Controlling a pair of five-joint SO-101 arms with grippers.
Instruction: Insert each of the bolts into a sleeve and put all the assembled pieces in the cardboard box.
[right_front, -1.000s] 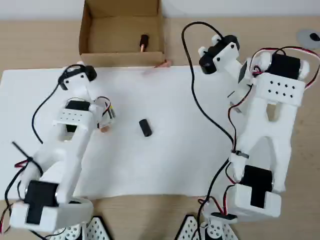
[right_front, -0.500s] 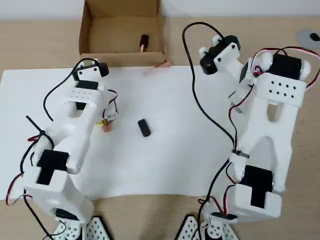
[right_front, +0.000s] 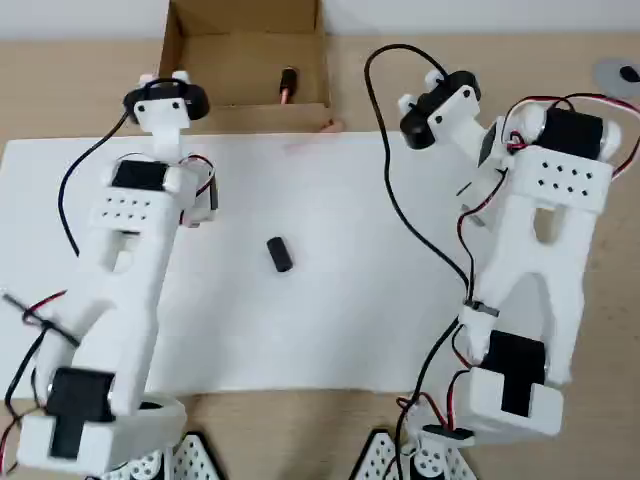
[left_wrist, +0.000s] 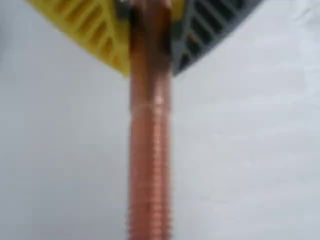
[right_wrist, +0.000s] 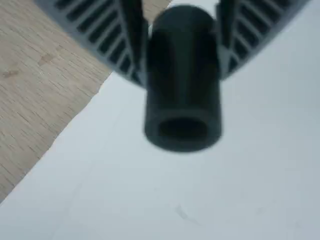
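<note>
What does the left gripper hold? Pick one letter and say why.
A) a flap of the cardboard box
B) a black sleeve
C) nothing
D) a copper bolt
D: in the left wrist view, the left gripper is clamped on a copper bolt, whose threaded end sticks out past the fingers.

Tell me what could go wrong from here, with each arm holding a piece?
1. The left pincer grips the copper bolt by one end, so the long threaded part could tilt and miss the hole.
2. The black sleeve in the right pincer is across the table from the bolt, so joining them needs good aim.
3. The loose sleeve on the white paper might get knocked by a passing arm.
</note>
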